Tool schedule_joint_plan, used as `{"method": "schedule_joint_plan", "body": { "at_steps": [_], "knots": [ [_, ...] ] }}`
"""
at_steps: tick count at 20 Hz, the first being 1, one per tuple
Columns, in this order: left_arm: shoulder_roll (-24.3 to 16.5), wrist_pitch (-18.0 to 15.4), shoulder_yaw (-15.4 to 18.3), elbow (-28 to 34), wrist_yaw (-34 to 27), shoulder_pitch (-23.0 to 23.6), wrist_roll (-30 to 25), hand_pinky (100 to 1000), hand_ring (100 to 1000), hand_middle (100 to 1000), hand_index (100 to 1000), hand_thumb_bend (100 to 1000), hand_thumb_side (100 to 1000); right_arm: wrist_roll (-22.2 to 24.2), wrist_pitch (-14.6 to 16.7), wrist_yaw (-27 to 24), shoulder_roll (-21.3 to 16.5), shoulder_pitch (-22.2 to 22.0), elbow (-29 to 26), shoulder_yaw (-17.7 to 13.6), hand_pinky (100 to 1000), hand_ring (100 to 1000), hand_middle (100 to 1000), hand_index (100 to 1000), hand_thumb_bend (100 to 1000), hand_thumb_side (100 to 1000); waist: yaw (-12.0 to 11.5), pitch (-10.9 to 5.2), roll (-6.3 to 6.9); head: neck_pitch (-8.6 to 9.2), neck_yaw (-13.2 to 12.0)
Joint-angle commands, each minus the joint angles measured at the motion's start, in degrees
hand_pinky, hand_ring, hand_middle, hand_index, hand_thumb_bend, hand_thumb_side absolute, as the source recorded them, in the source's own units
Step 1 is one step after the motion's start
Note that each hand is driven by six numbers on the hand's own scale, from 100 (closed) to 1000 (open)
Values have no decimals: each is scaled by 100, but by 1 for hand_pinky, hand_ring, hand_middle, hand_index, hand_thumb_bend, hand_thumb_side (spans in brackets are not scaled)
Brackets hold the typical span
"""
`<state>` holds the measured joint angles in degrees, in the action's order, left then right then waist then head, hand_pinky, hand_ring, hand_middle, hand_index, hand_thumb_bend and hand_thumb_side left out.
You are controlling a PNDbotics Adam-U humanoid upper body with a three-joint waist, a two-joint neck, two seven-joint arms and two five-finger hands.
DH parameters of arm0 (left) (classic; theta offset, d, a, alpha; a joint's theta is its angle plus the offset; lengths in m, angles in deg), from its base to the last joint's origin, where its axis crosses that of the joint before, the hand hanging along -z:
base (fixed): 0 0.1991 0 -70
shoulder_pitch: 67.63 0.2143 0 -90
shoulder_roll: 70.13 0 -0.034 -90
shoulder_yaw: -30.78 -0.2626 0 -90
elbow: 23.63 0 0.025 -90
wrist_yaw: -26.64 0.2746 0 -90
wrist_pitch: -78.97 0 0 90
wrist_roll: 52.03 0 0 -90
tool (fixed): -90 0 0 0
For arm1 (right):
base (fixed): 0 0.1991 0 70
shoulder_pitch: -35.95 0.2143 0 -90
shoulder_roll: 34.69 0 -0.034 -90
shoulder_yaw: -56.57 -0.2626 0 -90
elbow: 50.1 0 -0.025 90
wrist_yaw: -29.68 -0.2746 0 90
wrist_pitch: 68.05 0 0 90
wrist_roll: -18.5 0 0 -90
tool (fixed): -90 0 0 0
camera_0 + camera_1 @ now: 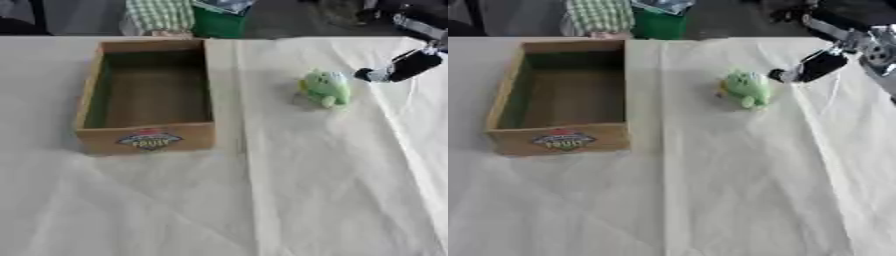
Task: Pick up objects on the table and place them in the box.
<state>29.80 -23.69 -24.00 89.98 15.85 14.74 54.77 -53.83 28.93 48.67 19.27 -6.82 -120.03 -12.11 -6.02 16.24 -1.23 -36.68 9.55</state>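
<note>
Now the green plush toy lies on the white cloth, well to the right of the empty wooden box. Only the right hand shows — just beside the toy, on its right and slightly farther back. Whether its fingers are curled I cannot tell. The toy's long axis runs roughly left-to-right; its facing is unclear

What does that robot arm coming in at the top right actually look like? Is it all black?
Mostly. The right hand is a dark, black, tapering shape with a paler grey band just behind the tip. Behind it the arm shows silver-grey metal joints with rounded parts between black sections. No cables or markings can be made out. The left arm is not in view.
</note>
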Motion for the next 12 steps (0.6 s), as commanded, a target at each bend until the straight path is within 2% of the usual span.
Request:
{"method": "schedule_joint_plan", "body": {
  "at_steps": [1,9,12],
  "knots": [
    [-108,3,13,99,2,-11,-31,786,507,512,705,119,633,294,-102,-116,50,234,254,30,888,930,869,1000,451,256,-11,-80,1,50,27],
    [-70,8,35,99,-1,-7,-49,787,507,512,704,119,630,1049,-266,-29,417,499,793,-38,881,925,846,1000,523,256,2,-39,12,44,41],
    [-54,12,41,99,-2,-11,-58,787,507,512,703,117,628,1330,-294,79,496,543,917,-125,877,891,826,1000,542,275,5,-20,14,45,40]
  ]
}}
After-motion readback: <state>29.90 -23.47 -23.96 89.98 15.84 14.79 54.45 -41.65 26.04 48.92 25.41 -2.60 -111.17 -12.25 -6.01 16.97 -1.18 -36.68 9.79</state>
